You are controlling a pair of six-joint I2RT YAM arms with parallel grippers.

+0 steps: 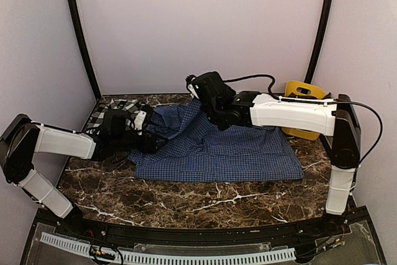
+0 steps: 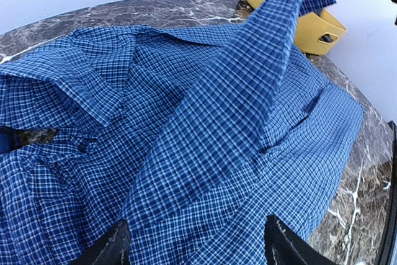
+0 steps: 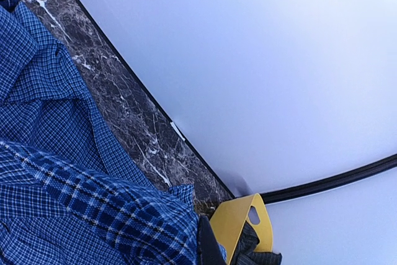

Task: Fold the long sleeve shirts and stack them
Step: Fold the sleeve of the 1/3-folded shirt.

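Blue shirt (image 2: 205, 128) looms close; overhead reveals plaid shirt (image 1: 124, 106).

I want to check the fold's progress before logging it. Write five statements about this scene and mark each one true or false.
1. The blue shirt lies spread on the marble table. True.
2. The right gripper is open and empty. False: it is shut on the blue shirt's sleeve, holding it lifted.
3. The left gripper has its jaws open. True.
4. The yellow bin sits at the table's left side. False: it is at the far right.
5. The plaid shirt is stacked on the blue one. False: it lies at the far left, partly under the left arm.
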